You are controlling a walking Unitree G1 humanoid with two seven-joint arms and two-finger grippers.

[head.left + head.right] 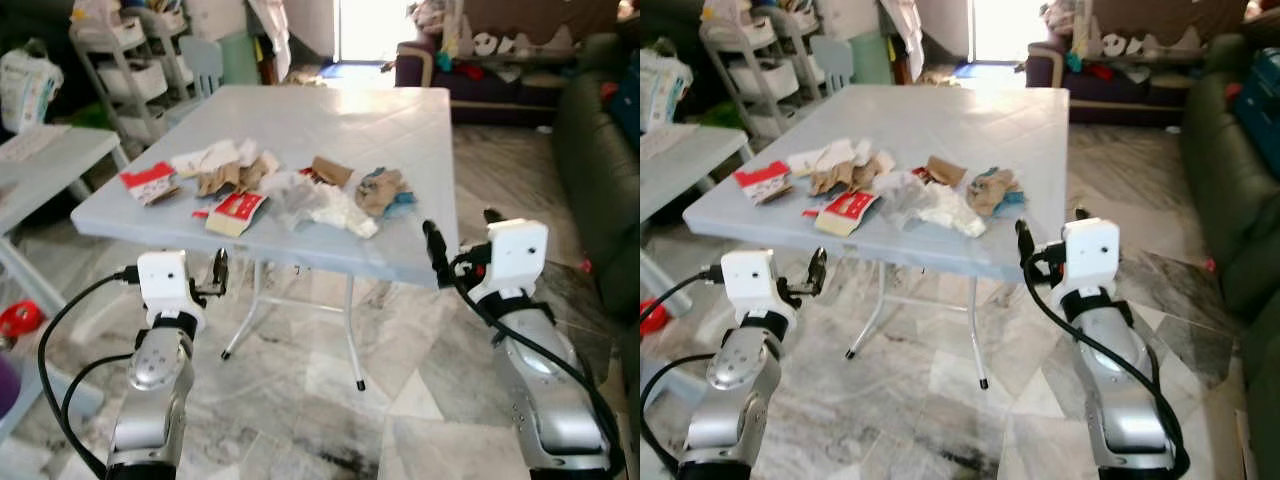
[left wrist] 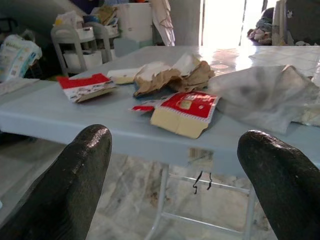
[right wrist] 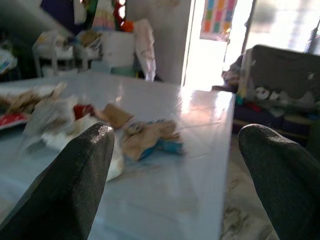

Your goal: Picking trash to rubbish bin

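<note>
A pale blue table [image 1: 340,120] carries a spread of trash near its front edge. There are two red-and-white cartons [image 1: 236,212] [image 1: 150,182], crumpled brown paper [image 1: 228,176], white tissue [image 1: 345,212] and a brown-and-blue wad [image 1: 382,190]. My left gripper [image 1: 218,272] is held just in front of the table's front edge, open and empty, and faces the nearer red-and-white carton [image 2: 182,112]. My right gripper [image 1: 460,235] stands open and empty at the table's front right corner, above the top, facing the brown-and-blue wad [image 3: 150,137].
A second grey table [image 1: 50,150] stands at the left, with a shelving rack [image 1: 130,60] behind it. A dark sofa [image 1: 600,150] runs along the right. A red object [image 1: 15,320] lies on the marble floor by my left arm.
</note>
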